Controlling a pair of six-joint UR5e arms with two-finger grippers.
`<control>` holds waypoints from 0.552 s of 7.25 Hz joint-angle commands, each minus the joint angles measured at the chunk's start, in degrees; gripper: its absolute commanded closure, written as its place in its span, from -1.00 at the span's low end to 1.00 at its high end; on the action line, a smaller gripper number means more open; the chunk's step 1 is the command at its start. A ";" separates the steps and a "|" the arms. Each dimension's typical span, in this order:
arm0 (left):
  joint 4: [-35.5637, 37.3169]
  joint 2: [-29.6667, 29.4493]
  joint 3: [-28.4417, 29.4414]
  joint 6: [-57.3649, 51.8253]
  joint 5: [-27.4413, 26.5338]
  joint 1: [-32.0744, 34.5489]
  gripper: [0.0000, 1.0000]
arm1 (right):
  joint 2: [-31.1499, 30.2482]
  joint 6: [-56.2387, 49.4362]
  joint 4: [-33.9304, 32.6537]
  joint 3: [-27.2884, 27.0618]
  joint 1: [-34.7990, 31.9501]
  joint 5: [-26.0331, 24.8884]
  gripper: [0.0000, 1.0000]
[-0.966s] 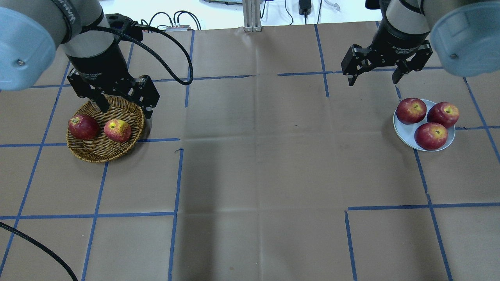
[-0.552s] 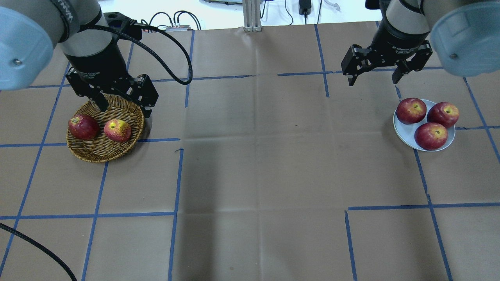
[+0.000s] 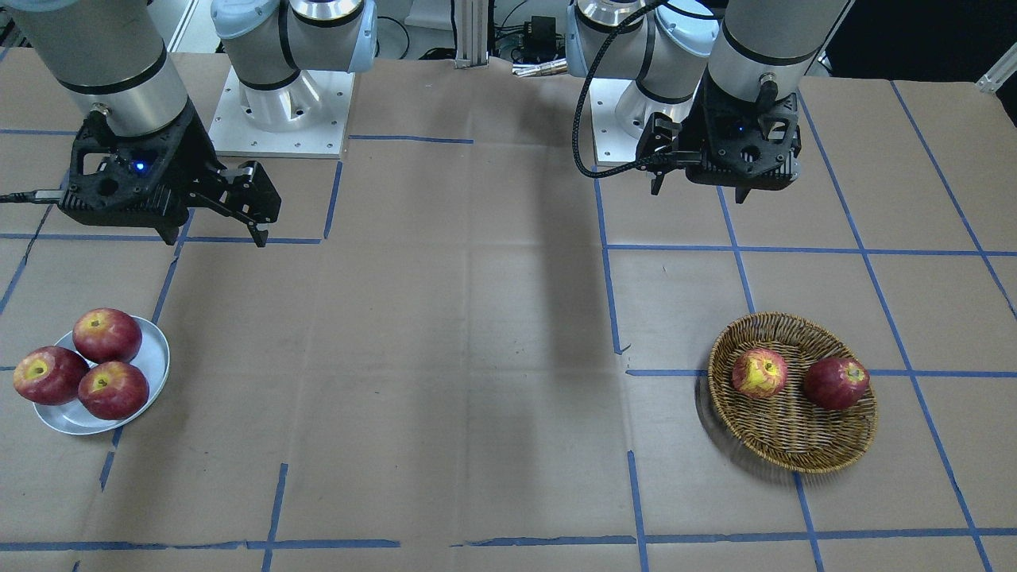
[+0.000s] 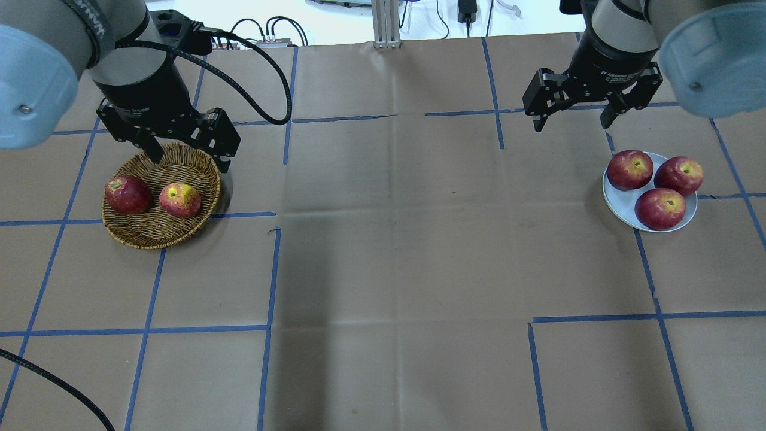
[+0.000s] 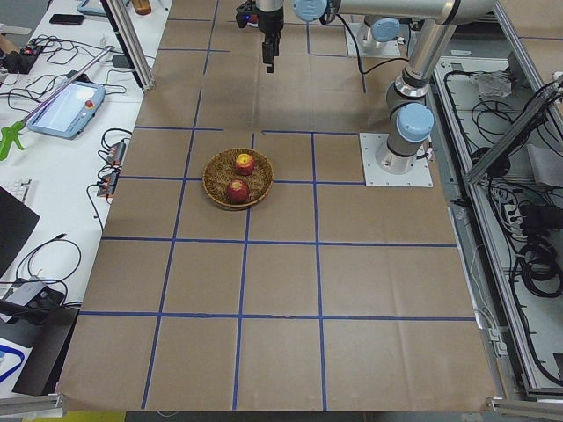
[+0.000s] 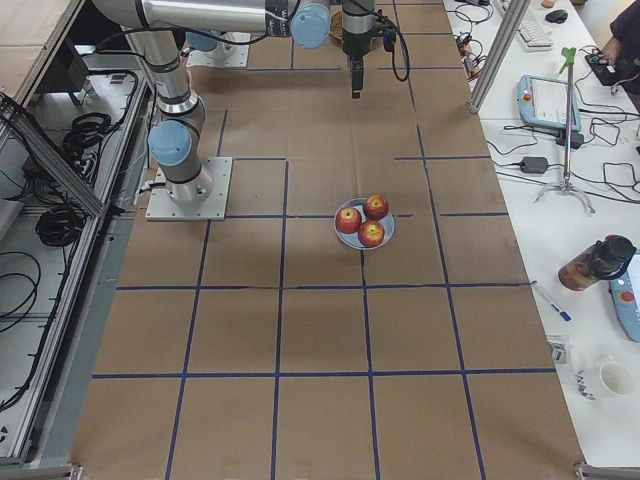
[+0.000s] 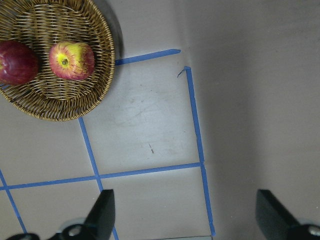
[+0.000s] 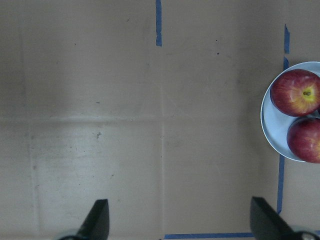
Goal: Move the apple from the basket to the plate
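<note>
The apple (image 4: 180, 200), red with a large yellow patch, lies in the wicker basket (image 4: 149, 239) beside a darker all-red apple (image 4: 127, 194). It also shows in the front view (image 3: 759, 372) and in the left wrist view (image 7: 71, 60). My left gripper (image 4: 190, 163) is open and empty, raised over the table beside the basket. The pale plate (image 4: 619, 206) at the right holds three red apples. My right gripper (image 4: 571, 126) is open and empty, above the table behind the plate.
Brown paper with blue tape lines (image 4: 269, 269) covers the table. The three apples (image 4: 660, 208) fill most of the plate. A black cable (image 4: 263, 72) loops from the left wrist. The arm bases (image 3: 278, 103) stand at the robot's edge.
My left gripper has drawn back a little from the basket toward the table's far side, still open. The right arm, the apples and the plate have not moved.
</note>
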State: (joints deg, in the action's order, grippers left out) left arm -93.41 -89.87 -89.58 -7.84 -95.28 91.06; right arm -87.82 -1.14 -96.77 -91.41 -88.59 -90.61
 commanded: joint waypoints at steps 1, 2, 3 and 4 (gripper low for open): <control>0.42 -0.31 -0.25 0.20 0.18 -0.10 -0.98 | 0.01 0.00 0.00 0.00 0.00 0.00 -1.00; -0.01 -0.05 -0.42 0.20 -0.25 -0.10 -0.98 | 0.01 0.00 0.00 0.00 0.00 0.00 -1.00; 0.50 -0.74 -0.42 0.46 -0.26 -0.36 -0.98 | 0.01 0.00 0.00 0.00 0.00 -0.09 -1.00; 1.99 -2.06 -0.51 0.11 0.09 -0.97 -0.98 | 0.01 0.00 0.00 0.00 0.00 0.00 -1.00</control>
State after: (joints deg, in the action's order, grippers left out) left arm -92.64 -90.73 -89.99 -7.57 -95.40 90.64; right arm -87.80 -1.14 -96.77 -91.41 -88.59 -90.65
